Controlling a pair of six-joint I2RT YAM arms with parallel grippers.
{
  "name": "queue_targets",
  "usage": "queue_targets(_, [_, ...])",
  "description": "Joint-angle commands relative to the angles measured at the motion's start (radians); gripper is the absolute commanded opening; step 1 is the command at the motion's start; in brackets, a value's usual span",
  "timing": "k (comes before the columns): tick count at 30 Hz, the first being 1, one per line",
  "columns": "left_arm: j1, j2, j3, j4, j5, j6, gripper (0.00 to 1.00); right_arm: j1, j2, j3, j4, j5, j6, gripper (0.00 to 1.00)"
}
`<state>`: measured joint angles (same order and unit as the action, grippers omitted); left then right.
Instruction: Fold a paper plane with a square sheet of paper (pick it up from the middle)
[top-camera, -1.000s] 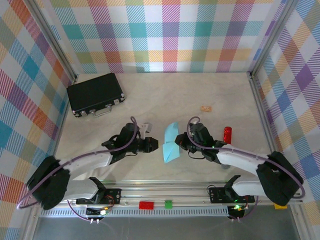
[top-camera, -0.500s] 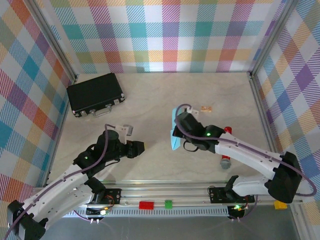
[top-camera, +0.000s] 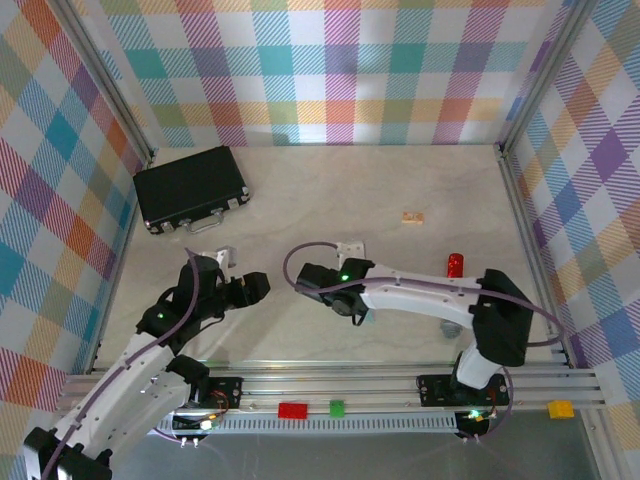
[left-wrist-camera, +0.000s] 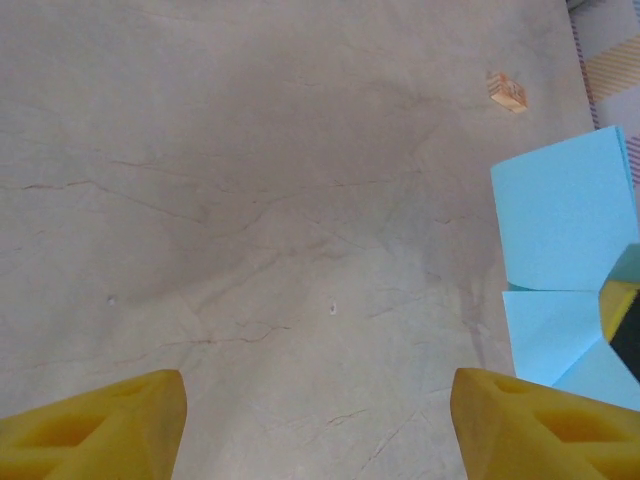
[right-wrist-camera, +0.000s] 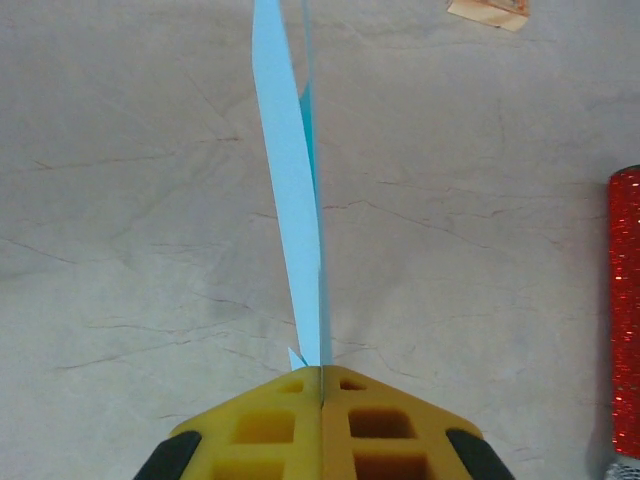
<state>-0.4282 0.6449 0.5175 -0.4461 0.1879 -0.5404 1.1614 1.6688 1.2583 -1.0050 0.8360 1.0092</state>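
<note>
Turquoise paper plane (right-wrist-camera: 293, 200), seemingly further left

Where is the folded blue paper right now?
Right wrist view: the folded blue paper stands edge-on, pinched in the shut right gripper, left of the red marker and the tan scrap.

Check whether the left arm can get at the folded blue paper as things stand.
Probably yes. The left hand is open, and the folded blue paper sits ahead to its right with nothing between them. The right hand is shut on one end, so only the free part is reachable.
</note>
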Motion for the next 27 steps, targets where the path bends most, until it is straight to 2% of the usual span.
queue_targets(1, [0.016,-0.082,-0.027,-0.081,-0.034,-0.043,0.73,0.012,0.084,0.087,-0.096,0.1,0.046,0.04])
queue_targets(5, [0.016,-0.142,-0.016,-0.145,-0.103,-0.074,0.78,0.02,0.18,0.146,-0.206,0.192,0.172,0.06])
queue_targets(8, [0.017,-0.159,0.012,-0.197,-0.18,-0.095,0.8,0.022,0.214,0.147,-0.155,0.191,0.129,0.08])
queue_targets(11, [0.017,-0.173,0.043,-0.212,-0.205,-0.105,0.78,0.021,0.228,0.112,-0.07,0.17,0.086,0.09])
queue_targets(13, [0.017,-0.18,0.067,-0.215,-0.214,-0.099,0.78,0.022,0.219,0.078,0.029,0.145,0.005,0.1])
queue_targets(15, [0.017,-0.186,0.091,-0.246,-0.255,-0.102,0.78,0.021,0.187,0.023,0.234,0.048,-0.17,0.12])
queue_targets(18, [0.017,-0.205,0.104,-0.245,-0.282,-0.134,0.79,0.017,0.132,-0.074,0.479,-0.105,-0.26,0.15])
queue_targets(19, [0.017,-0.211,0.105,-0.232,-0.276,-0.146,0.79,0.014,0.109,-0.107,0.54,-0.138,-0.254,0.19])
queue_targets(21, [0.017,-0.217,0.11,-0.195,-0.226,-0.163,0.79,-0.001,0.053,-0.17,0.691,-0.297,-0.295,0.4])
queue_targets(23, [0.017,-0.213,0.116,-0.193,-0.185,-0.168,0.79,-0.011,0.006,-0.178,0.753,-0.399,-0.324,0.48])
queue_targets(27, [0.017,-0.19,0.102,-0.192,-0.086,-0.154,0.79,-0.03,-0.079,-0.182,0.813,-0.514,-0.321,0.65])
